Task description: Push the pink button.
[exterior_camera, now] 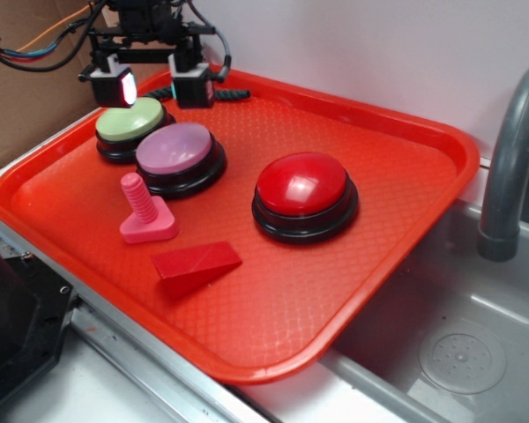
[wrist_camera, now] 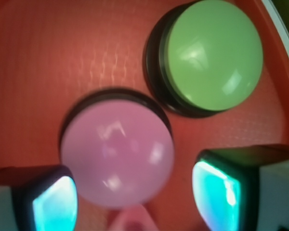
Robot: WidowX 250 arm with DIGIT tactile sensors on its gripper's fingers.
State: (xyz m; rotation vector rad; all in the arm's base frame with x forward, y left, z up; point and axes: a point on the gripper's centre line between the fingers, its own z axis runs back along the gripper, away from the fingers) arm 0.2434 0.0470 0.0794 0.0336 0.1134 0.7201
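Observation:
The pink button [exterior_camera: 175, 148], a light pink dome on a black base, sits at the left of the red tray [exterior_camera: 397, 150]. In the wrist view the pink button [wrist_camera: 116, 154] lies below and between my two fingers. My gripper [exterior_camera: 154, 91] hangs open above the back left of the tray, over the pink button and to the side of the green-topped one, touching neither. Nothing is held in the gripper [wrist_camera: 135, 202], whose pads [wrist_camera: 216, 190] glow teal.
A larger red button [exterior_camera: 301, 185] stands mid-tray. A pink threaded bolt toy [exterior_camera: 144, 211] and a red wedge [exterior_camera: 197, 264] lie in front of the pink button. The green button [wrist_camera: 212, 53] touches its far side. A metal sink [exterior_camera: 458, 352] and grey faucet [exterior_camera: 507, 159] are at the right.

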